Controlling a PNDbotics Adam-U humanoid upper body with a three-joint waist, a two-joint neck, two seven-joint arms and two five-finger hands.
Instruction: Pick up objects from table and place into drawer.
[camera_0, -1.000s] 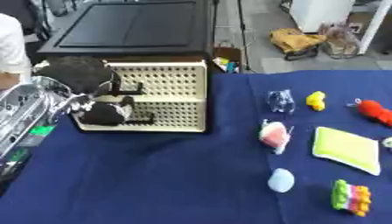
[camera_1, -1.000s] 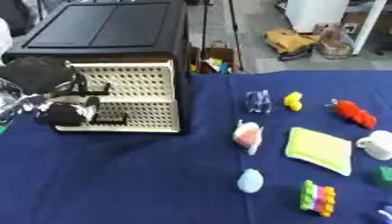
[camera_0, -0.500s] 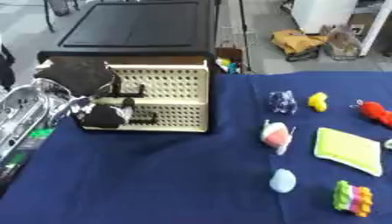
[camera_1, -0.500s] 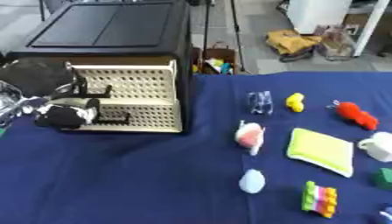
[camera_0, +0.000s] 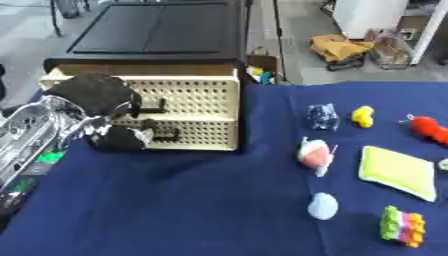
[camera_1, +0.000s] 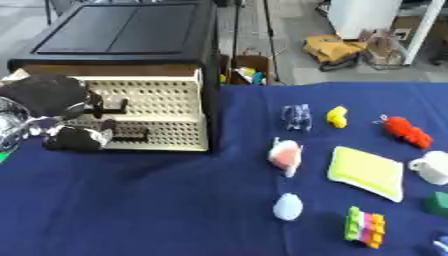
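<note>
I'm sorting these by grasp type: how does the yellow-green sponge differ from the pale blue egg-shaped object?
The yellow-green sponge is flat and roughly square; the pale blue egg-shaped object is rounded and bulges up. The sponge covers far more cloth than the egg shape. The sponge lies further right and further back; the egg shape sits nearer the front edge. Both rest untouched on the blue tablecloth.

Even, fairly bright light falls from overhead, with only a soft shadow on the dark blue tablecloth (camera_0: 175, 200) below the cream perforated drawer box (camera_0: 188, 117). Everything looks slightly soft, and the shiny silver left arm (camera_0: 31, 135) at the cloth's left edge carries small glints.
</note>
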